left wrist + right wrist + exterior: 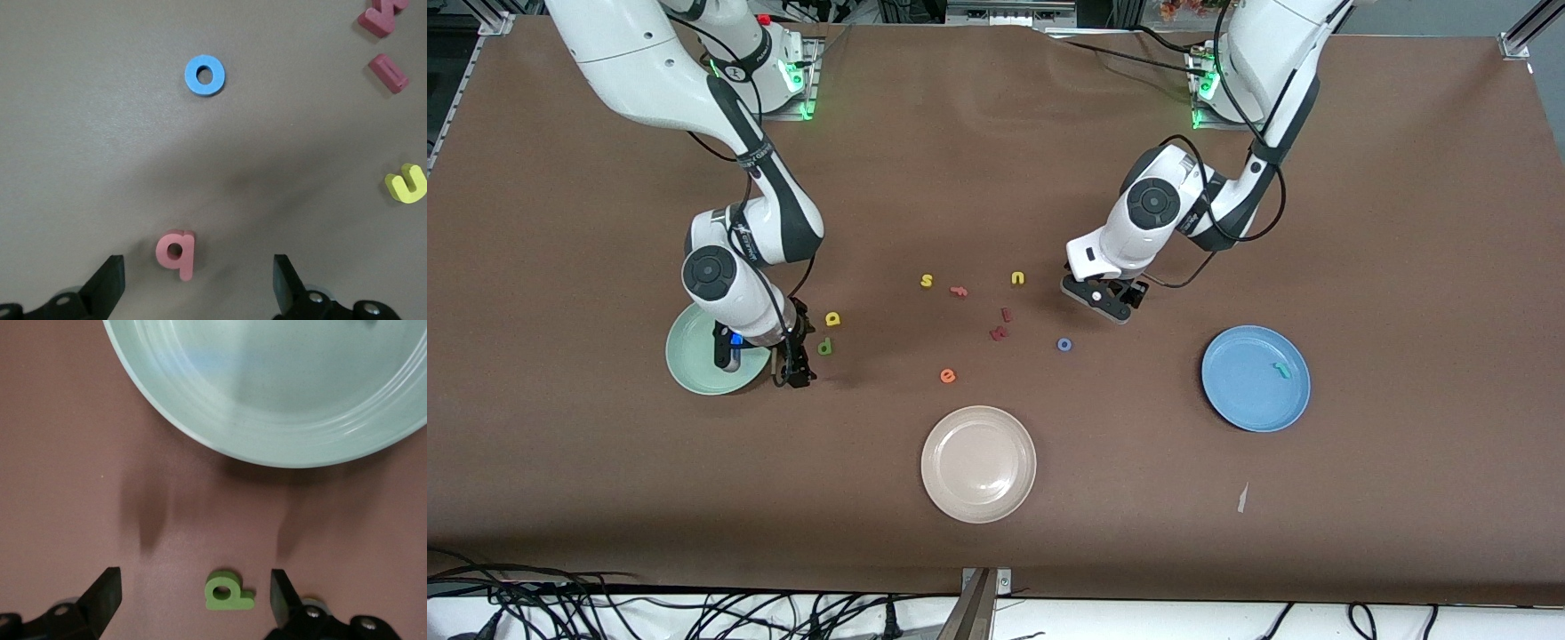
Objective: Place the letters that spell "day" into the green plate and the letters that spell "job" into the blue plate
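Right arm hides part of green plate (694, 373); right claw (193, 600) spread around green d (227, 591); left claw (197, 280) spread over salmon b (176, 253), bare desk (1405, 222) around

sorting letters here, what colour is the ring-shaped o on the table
Blue. The o shows best in the left wrist view.

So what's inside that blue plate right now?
One small teal hook-shaped letter lies in the blue plate, away from its centre. Nothing else shows in it, and no arm covers any part of it.
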`<state>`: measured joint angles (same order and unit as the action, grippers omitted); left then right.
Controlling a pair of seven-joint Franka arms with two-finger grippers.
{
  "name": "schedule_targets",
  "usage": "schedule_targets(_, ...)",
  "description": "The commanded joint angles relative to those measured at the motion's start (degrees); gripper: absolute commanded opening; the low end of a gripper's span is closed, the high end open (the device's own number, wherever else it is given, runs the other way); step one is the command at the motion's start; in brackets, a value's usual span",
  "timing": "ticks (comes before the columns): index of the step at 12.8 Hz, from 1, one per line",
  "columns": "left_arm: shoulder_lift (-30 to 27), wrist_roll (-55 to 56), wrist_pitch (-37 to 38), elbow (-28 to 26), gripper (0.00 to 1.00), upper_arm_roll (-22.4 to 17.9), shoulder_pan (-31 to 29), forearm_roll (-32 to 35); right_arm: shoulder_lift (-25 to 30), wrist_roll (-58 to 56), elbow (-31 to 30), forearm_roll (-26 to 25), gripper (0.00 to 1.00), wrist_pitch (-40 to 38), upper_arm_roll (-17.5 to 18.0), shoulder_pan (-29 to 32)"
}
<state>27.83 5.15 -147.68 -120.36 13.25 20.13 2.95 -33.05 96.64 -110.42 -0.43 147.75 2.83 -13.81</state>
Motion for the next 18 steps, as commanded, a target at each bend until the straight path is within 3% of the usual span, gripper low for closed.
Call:
schedule_targets(1, 1.8, 0.7, -1.6, 0.0, 0.91, -0.3, 0.3, 4.7, -0.8, 0.8, 1.2, 0.0, 0.99, 0.4, -0.4, -1.0)
schedule_targets(3, 2.2, 0.7, -2.0, 0.2, 0.86, -0.3, 0.2, 5.8, -1.7, 0.8, 1.2, 0.0, 0.99, 1.0, -0.4, -1.3)
schedule_targets(4, 2.2, 0.7, -2.0, 0.2, 0.77, -0.3, 0.2, 5.8, -2.3, 0.8, 1.2, 0.0, 0.98, 1.8, -0.4, -1.8)
schedule_targets(5, 2.3, 0.7, -1.9, 0.4, 0.62, -0.3, 0.1, 5.8, -2.5, 0.8, 1.2, 0.0, 0.98, 2.2, -0.5, -2.0)
schedule_targets(7, 2.7, 0.4, -1.9, 0.7, 0.54, -0.4, -0.3, 5.8, -2.7, 0.8, 1.2, -0.1, 0.95, 2.2, -0.6, -2.0)
schedule_targets(8, 2.7, 0.0, -1.9, 0.7, 0.46, -0.4, -0.4, 5.8, -2.8, 0.7, 1.1, -0.1, 0.88, 2.2, -0.6, -2.0)
schedule_targets(9, 2.8, 0.0, -2.0, 0.7, 0.38, -0.5, -0.3, 5.8, -2.8, 0.7, 1.1, -0.1, 0.73, 2.2, -0.6, -2.0)
schedule_targets(10, 2.8, 0.0, -2.0, 0.8, 0.32, -0.6, -0.2, 5.8, -2.8, 0.8, 1.1, -0.1, 0.47, 2.2, -0.7, -2.0)
schedule_targets(12, 3.5, -0.1, -2.1, 1.3, 0.18, -0.6, -0.3, 7.4, -2.8, 0.8, 1.1, -0.1, 0.14, 2.2, -0.9, -2.0)
schedule_targets(14, 3.5, 0.2, -2.3, 1.5, 0.00, -0.8, -0.6, 9.1, -2.8, 0.8, 1.0, -0.1, 0.00, 2.2, -0.9, -2.0)
schedule_targets(18, 0.7, -2.9, 2.4, 4.1, 0.00, -0.4, -4.5, 9.2, -2.8, 0.8, 0.9, -0.1, 0.00, 2.1, -0.9, -2.0)
